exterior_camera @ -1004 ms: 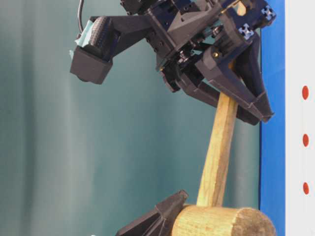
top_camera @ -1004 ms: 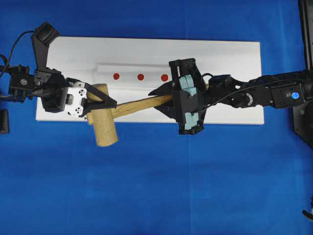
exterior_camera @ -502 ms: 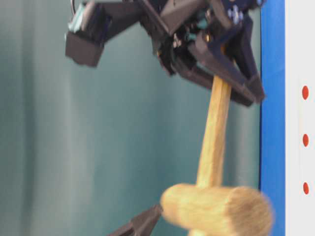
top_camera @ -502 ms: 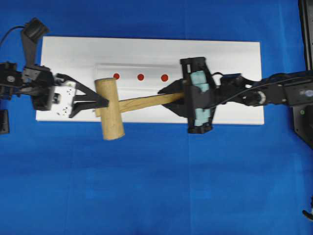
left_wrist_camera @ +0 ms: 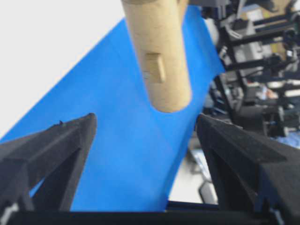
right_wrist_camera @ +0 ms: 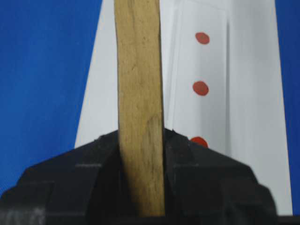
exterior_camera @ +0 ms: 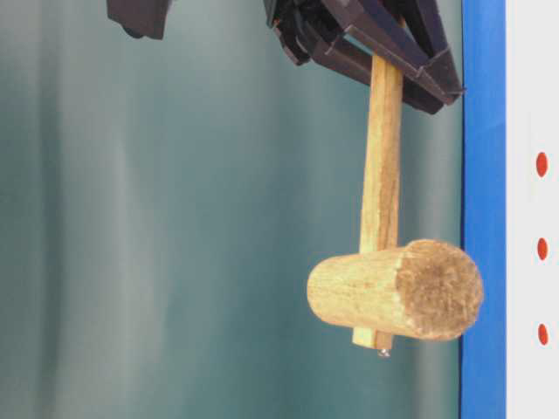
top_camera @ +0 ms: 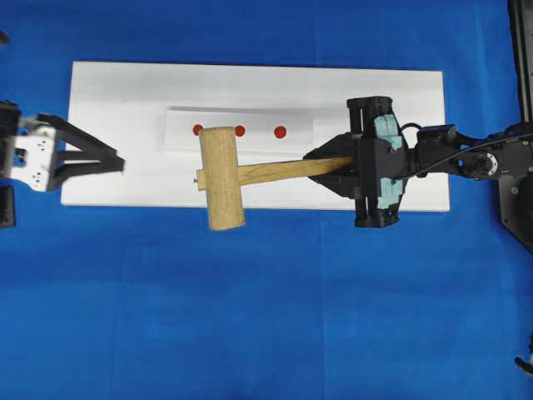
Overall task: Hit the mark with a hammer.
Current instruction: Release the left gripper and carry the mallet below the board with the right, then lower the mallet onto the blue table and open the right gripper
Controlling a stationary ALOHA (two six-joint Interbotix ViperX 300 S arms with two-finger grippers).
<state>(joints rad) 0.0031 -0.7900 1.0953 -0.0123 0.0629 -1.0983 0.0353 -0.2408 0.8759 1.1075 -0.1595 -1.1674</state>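
Right hand (top_camera: 326,165) pinched the hammer (top_camera: 223,177) by its handle end, head hanging above the white board (top_camera: 125,92) near the leftmost red mark (top_camera: 198,130), while the left hand (top_camera: 112,158) stood spread and apart; held so far out, the handle could twist and miss.

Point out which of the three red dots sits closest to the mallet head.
The middle red dot, just right of the light-brown wooden mallet's head from overhead.
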